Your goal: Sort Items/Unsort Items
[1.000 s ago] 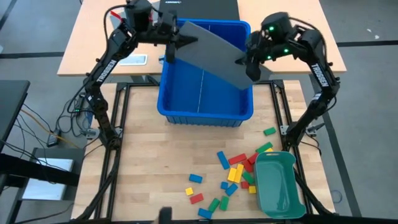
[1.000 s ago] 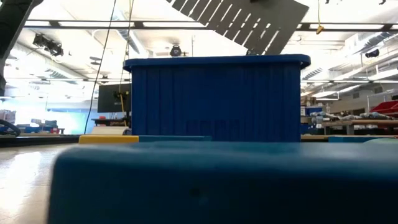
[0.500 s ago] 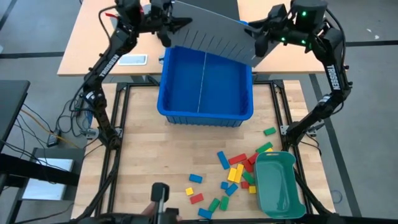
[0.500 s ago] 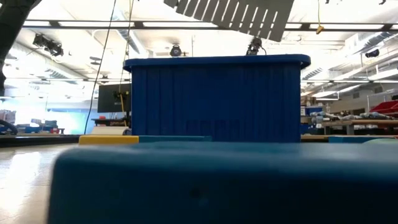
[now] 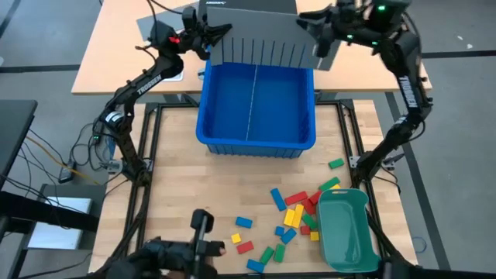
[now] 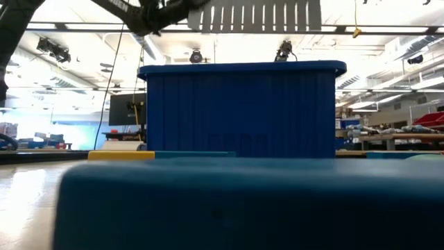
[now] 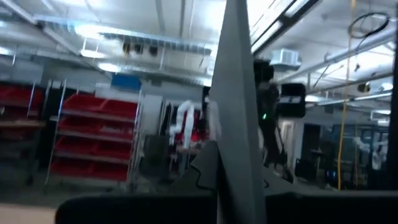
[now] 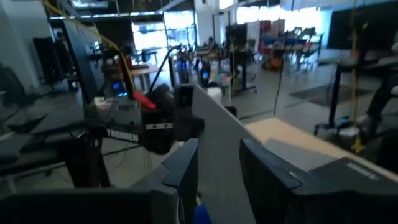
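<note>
Blocks (image 5: 293, 215) on table, seemingly well below right end effector (image 5: 316, 39)

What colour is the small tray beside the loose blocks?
Teal green. The tray shows best in the high view, beside the blocks.

Divider sheet (image 6: 255, 15) top cut off

**Arms: build and markings**

Two dark, slender jointed arms. White "TROSSEN" lettering on left arm (image 5: 143, 74) and right arm (image 5: 404, 89) links. Green indicator lights at right wrist, 1 o'clock; red patch at left wrist, 11 o'clock. Thin black cables trail along both.
</note>
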`<state>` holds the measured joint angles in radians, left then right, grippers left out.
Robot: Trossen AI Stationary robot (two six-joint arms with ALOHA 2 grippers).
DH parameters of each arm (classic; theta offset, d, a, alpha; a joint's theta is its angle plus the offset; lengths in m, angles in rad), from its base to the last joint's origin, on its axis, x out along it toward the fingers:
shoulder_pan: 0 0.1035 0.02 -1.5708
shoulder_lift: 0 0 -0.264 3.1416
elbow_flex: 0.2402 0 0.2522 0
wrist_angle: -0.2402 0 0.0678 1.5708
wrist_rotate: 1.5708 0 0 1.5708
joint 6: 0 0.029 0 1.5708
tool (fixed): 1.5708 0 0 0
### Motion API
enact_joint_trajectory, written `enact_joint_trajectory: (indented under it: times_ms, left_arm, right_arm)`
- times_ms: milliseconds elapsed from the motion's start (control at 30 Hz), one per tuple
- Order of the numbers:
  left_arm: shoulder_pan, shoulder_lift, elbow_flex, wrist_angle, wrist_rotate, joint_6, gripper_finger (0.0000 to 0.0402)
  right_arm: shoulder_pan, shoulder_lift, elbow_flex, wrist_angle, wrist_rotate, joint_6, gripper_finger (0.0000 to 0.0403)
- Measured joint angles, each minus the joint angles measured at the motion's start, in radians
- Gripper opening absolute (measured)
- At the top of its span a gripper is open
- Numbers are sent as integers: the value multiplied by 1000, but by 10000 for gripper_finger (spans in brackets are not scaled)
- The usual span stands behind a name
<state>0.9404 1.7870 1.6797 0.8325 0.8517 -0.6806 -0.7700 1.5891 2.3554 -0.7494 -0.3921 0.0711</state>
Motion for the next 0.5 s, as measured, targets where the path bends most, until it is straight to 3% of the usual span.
enact_joint_trajectory:
  times_ms: [267,500]
  left_arm:
    - [87,0,-113,-80,102,90,16]
    - [108,-1,-158,-130,108,235,16]
  right_arm:
    - [-3,82,-2,-43,-19,-21,130]
    - [-37,95,-2,-193,177,-126,148]
